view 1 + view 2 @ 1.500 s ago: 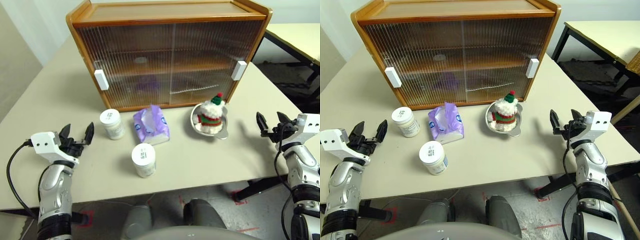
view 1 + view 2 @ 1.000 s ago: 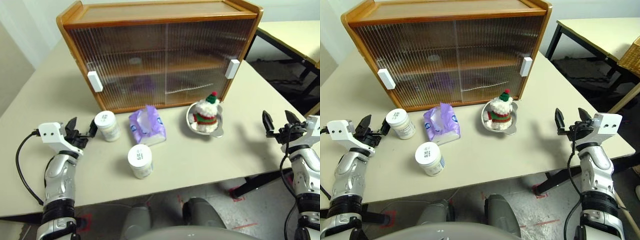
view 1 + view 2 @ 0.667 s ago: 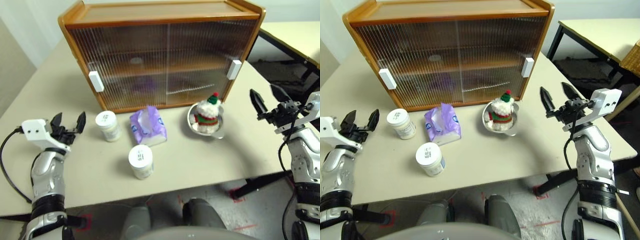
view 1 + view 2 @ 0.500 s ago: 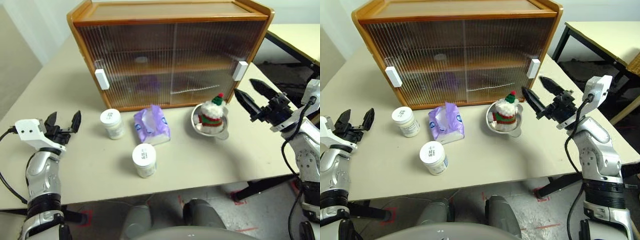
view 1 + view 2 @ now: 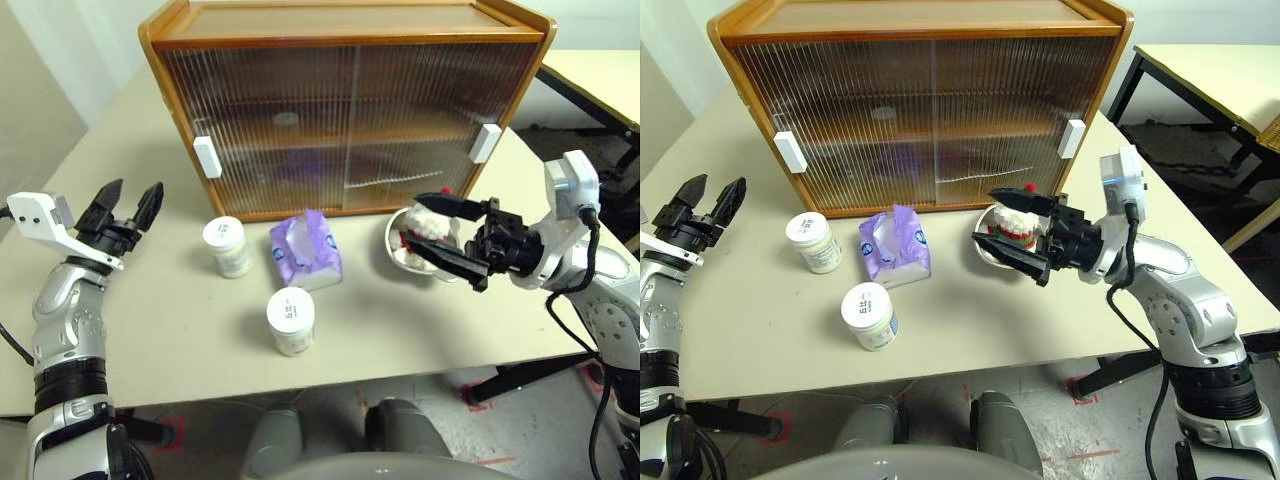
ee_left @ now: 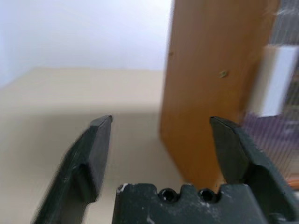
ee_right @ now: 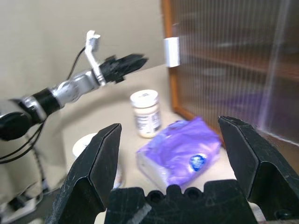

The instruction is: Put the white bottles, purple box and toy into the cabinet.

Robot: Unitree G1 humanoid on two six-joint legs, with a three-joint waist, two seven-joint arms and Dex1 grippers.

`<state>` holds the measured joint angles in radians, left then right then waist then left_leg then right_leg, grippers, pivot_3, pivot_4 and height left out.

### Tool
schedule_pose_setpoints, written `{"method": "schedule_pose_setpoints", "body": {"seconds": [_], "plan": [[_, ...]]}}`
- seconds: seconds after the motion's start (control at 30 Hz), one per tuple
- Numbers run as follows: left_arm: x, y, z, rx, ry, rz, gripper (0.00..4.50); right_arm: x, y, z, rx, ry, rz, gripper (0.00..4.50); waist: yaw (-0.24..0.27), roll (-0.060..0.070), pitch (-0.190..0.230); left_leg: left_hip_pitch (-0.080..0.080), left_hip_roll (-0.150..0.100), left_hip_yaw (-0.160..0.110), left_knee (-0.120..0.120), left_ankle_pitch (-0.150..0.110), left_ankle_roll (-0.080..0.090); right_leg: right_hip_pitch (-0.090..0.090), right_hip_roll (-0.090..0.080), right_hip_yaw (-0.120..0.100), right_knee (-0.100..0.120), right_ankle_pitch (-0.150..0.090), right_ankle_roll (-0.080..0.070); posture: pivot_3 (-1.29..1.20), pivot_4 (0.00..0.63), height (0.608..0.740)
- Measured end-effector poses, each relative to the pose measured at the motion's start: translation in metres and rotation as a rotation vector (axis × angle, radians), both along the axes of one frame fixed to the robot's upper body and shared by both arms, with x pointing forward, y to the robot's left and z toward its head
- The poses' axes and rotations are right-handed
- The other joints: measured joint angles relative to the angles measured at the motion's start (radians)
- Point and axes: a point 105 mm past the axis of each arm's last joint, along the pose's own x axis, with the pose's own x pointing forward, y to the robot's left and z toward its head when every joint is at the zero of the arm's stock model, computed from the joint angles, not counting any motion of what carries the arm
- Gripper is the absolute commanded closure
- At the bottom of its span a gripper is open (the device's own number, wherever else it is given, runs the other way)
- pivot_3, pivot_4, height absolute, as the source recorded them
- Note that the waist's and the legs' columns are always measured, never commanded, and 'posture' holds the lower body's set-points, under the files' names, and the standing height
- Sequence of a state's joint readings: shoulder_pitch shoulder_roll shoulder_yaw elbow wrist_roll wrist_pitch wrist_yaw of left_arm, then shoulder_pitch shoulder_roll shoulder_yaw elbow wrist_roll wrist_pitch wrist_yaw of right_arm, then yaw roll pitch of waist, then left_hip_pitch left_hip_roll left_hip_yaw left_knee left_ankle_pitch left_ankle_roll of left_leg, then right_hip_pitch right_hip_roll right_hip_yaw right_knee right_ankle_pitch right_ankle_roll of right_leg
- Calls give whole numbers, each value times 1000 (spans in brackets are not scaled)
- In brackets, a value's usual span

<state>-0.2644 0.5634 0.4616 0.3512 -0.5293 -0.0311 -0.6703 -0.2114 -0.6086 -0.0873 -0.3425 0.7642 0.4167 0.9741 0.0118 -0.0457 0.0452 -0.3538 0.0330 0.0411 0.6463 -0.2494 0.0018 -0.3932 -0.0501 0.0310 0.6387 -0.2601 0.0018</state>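
Both cabinet (image 5: 350, 110) doors are shut, so my right gripper (image 5: 428, 228), fingers wide right of frame centre in front of the toy (image 5: 1015, 222), could tip its bowl (image 5: 400, 250), while my left gripper (image 5: 127, 200), also spread, waits mid-left.

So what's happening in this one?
Nothing is packed yet. The cabinet has both doors shut, and the two white bottles, the purple box and the toy, sitting in a metal bowl, are on the table in front of it. The right gripper is open beside the toy; the left gripper is open and empty near the cabinet's left end.
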Motion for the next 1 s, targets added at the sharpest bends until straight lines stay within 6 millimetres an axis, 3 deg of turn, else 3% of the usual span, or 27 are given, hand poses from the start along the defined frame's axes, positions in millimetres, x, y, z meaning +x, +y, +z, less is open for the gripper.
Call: {"method": "schedule_pose_setpoints", "body": {"seconds": [0.27, 0.67, 1.0], "plan": [[2, -27, 9, -27, 42, -153, 4461, 0, 5, 6, 18, -24, 22, 0, 6, -2, 1, 0, 0, -1, 0, 0, 0, -1, 0, -1, -1, 0, 0, 73, 0, 740], [22, -64, 38, -36, 22, -283, 4461, 6, 7, 2, 46, -19, -10, 0, 4, -4, 2, -1, 0, -1, 0, 0, 0, -1, 1, 0, -2, 0, 0, 42, 0, 740], [26, -72, 36, -42, 33, -304, 4461, 8, 5, 1, 61, -23, -43, 0, -2, -4, 3, -1, 0, 0, 1, 0, 1, -1, 1, 0, -2, 1, 1, 11, 0, 740]]}}
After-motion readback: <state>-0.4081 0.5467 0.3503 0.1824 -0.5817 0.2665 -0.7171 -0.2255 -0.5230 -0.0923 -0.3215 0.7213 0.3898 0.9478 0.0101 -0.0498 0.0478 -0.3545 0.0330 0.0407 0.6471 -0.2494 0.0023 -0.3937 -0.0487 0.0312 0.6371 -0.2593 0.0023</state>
